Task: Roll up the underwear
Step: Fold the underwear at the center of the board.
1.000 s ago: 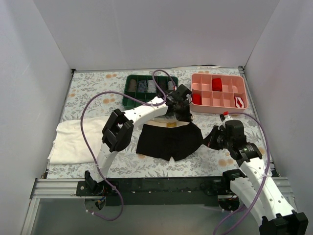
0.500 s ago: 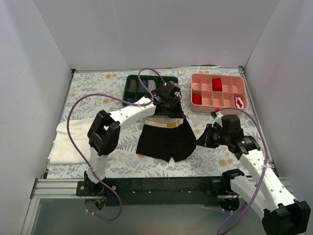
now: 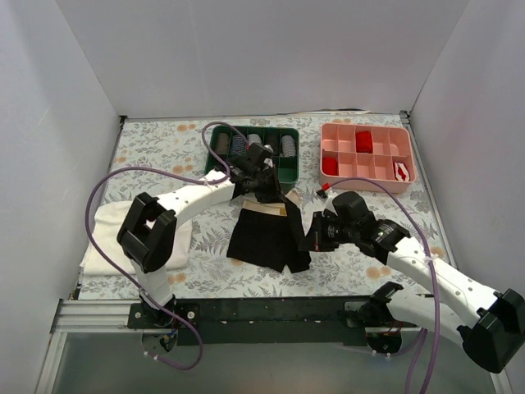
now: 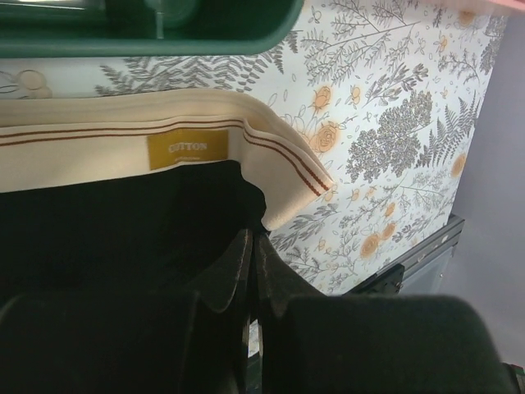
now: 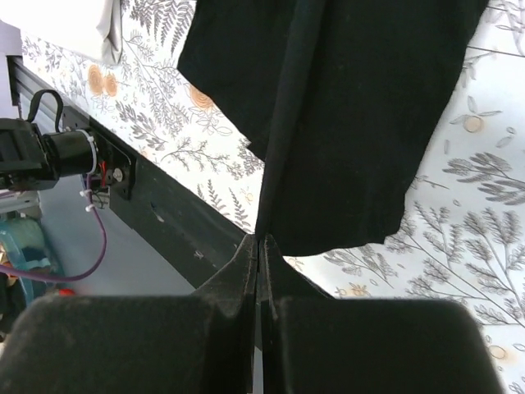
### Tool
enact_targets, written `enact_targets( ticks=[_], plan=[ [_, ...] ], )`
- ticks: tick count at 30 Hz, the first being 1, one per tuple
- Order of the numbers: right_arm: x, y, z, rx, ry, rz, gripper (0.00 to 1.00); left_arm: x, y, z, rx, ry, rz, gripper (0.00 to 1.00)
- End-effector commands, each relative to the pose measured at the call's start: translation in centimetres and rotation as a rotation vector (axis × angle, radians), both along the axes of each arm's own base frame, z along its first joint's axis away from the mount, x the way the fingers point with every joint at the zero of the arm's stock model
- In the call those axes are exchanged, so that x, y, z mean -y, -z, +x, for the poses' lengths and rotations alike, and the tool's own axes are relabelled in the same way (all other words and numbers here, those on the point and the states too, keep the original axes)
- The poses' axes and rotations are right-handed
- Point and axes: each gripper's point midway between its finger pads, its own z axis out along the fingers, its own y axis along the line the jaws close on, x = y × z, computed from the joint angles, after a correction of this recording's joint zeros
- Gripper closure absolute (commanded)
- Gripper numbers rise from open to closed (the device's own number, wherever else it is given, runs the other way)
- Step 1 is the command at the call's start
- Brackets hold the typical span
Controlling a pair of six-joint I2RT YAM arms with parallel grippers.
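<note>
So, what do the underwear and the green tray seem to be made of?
The underwear: soft matte black knit, probably cotton; it drapes and folds, and the tag on its beige waistband reads COTTON. The green tray: likely moulded plastic, smooth with slight sheen.

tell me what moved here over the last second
Both arms swept toward the robot's left. The left gripper, shut on the waistband, and the right gripper, shut on the lower edge, carried the right side of the underwear over its middle, so it now lies narrower. Nothing was let go. The green tray, pink tray and white cloth stayed put.
</note>
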Motion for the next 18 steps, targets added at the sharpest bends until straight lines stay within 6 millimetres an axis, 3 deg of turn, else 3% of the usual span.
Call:
enact_targets(
  ticks=[1,8,18],
  plan=[
    [-3.6,-3.6,1.4,0.071,0.002,0.094,0.99,-2.1,-4.2,1.0,0.115,-0.020,-0.059,1.00],
    [-7.3,-3.5,1.3,0.065,-0.032,0.053,0.99,-4.5,-4.4,0.5,0.129,-0.034,-0.044,1.00],
    [-10.6,-1.3,1.6,0.078,-0.053,-0.060,0.99,-9.0,-4.6,0.6,0.160,-0.103,-0.001,1.00]
  ],
)
